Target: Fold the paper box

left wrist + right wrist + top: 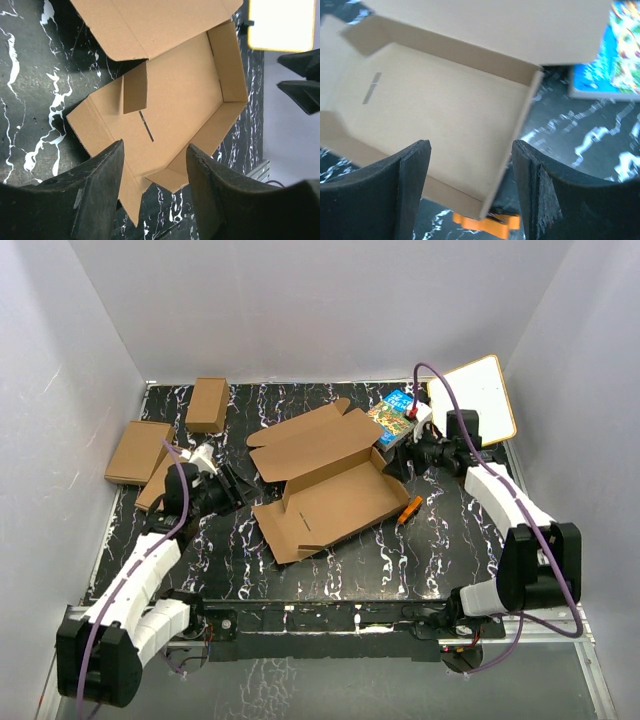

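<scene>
The paper box [325, 480] lies in the middle of the table as a half-formed brown tray: its walls stand up except the left one, which lies flat, and its lid panel [310, 440] lies back toward the far side. A slot shows in its floor [146, 126]. My left gripper [240, 490] is at the box's left end. Its jaws are open [155, 170], and the near corner of the box shows beyond them, untouched. My right gripper [395, 462] is at the box's right end, also open [470, 170]. The box's right wall [520, 125] lies in line with the gap between its jaws.
An orange tool [410, 510] lies by the box's right near corner. A blue book [392, 418] and a white board [478, 400] are at the back right. Small folded cardboard boxes [208, 403] [137, 450] sit at the back left. White walls surround the table.
</scene>
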`<state>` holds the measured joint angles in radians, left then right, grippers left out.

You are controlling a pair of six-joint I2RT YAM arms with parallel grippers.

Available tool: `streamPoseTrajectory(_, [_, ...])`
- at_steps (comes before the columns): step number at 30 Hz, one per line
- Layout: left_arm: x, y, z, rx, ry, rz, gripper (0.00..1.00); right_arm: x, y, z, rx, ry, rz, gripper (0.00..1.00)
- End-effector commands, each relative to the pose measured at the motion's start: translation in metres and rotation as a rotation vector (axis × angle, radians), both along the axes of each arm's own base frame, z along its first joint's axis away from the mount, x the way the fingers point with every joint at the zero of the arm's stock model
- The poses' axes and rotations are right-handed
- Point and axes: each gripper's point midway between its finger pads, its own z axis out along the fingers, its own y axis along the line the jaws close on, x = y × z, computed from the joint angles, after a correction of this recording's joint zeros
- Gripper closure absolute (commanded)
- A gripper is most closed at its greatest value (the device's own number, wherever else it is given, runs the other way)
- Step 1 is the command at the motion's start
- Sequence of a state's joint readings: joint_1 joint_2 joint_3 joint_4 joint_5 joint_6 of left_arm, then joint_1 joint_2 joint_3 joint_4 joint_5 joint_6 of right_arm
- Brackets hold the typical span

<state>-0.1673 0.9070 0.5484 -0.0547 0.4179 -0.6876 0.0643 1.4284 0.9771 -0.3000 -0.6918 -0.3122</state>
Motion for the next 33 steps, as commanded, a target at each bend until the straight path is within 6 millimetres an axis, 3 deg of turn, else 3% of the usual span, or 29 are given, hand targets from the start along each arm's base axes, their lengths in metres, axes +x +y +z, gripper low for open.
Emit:
streamPoseTrajectory(1, [0.012,-0.012,0.011,0.054,-0.029,-0.023,0.51,-0.042,0.046,0.05,0.196,-0.208,0.374,0.29])
streamPoseTrajectory(5, [0.021,-0.019,0.007,0.164,-0.039,-0.034,0.54,-0.088,0.077,0.067,0.305,-0.32,0.677,0.28])
streamPoseTrajectory(7, [0.023,-0.019,0.0,0.209,-0.029,-0.031,0.55,-0.104,0.089,0.064,0.291,-0.383,0.789,0.28])
streamPoseTrajectory(10, [0.022,-0.024,-0.008,0.227,-0.023,-0.039,0.63,-0.121,0.101,0.047,0.201,-0.468,0.923,0.24])
streamPoseTrajectory(14, [0.017,-0.023,-0.024,0.258,0.005,-0.041,0.71,-0.143,0.094,0.01,0.096,-0.516,1.045,0.15])
streamPoseTrajectory(21, [0.015,-0.027,-0.045,0.272,-0.022,-0.1,0.88,-0.15,0.083,-0.035,-0.051,-0.529,1.115,0.11])
streamPoseTrajectory(24, [0.021,-0.031,-0.058,0.281,-0.008,-0.12,0.96,-0.145,0.084,-0.05,-0.112,-0.495,1.114,0.17])
streamPoseTrajectory(27, [0.028,-0.038,-0.068,0.281,-0.01,-0.141,0.98,-0.144,0.088,-0.06,-0.138,-0.47,1.117,0.22])
streamPoseTrajectory(33, [0.041,-0.059,-0.068,0.274,-0.095,-0.186,0.98,-0.149,0.095,-0.075,-0.167,-0.448,1.154,0.3])
